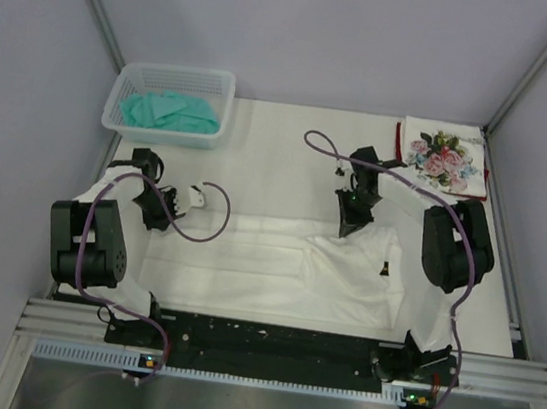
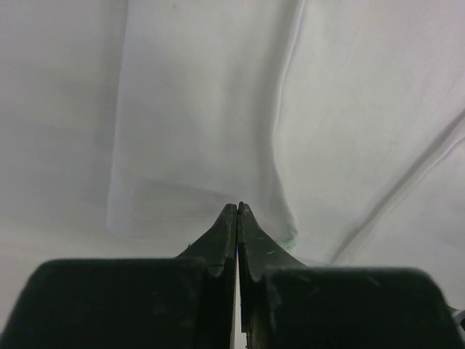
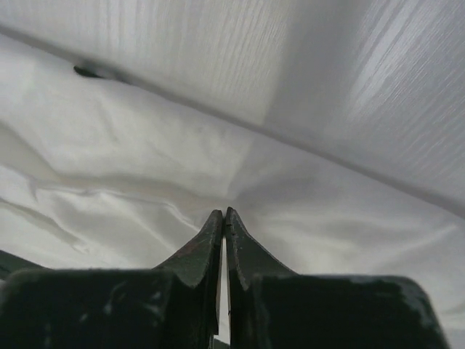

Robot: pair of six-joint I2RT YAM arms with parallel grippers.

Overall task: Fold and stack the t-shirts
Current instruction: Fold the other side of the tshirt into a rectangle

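Note:
A large white t-shirt (image 1: 266, 264) lies spread across the near half of the table, plain side up, with no print showing. My left gripper (image 1: 161, 215) is shut at its left far edge; in the left wrist view the jaws (image 2: 237, 207) meet on a fold of white cloth (image 2: 196, 109). My right gripper (image 1: 344, 226) is shut on the shirt's right far edge, and the cloth peaks up to it; the wrist view shows the cloth (image 3: 145, 167) puckering at the closed tips (image 3: 224, 212). A folded rose-print shirt (image 1: 446, 159) lies at the back right on a dark red one (image 1: 399, 140).
A pale mesh basket (image 1: 127, 94) holding teal cloth (image 1: 170, 110) stands at the back left. A white mat (image 1: 279, 165) covers the table. Grey walls and metal posts close in the sides. A black rail (image 1: 266, 340) runs along the near edge.

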